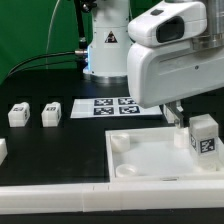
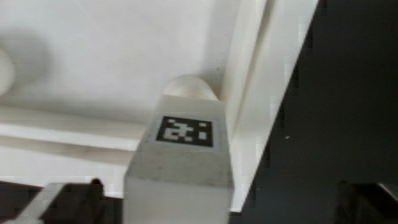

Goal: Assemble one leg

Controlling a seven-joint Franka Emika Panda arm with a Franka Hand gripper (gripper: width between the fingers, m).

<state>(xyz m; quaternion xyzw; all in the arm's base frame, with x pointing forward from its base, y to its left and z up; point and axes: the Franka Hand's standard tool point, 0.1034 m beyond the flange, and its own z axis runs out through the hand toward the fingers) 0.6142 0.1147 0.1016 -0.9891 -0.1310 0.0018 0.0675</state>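
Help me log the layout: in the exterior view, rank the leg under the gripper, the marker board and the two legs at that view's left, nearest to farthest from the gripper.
1. The leg, just below the open gripper, at the exterior view's right.
2. The marker board, mid-table.
3. The inner left leg.
4. The outer left leg, farthest left.

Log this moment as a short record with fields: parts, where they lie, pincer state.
panel: large white square panel on the black table, at the exterior view's right
upright leg: one leg stands on the panel near its far right corner, tag visible
loose legs: two more lie on the table at the exterior view's left
marker board: flat behind the panel
pincer: open, above the upright leg, holding nothing
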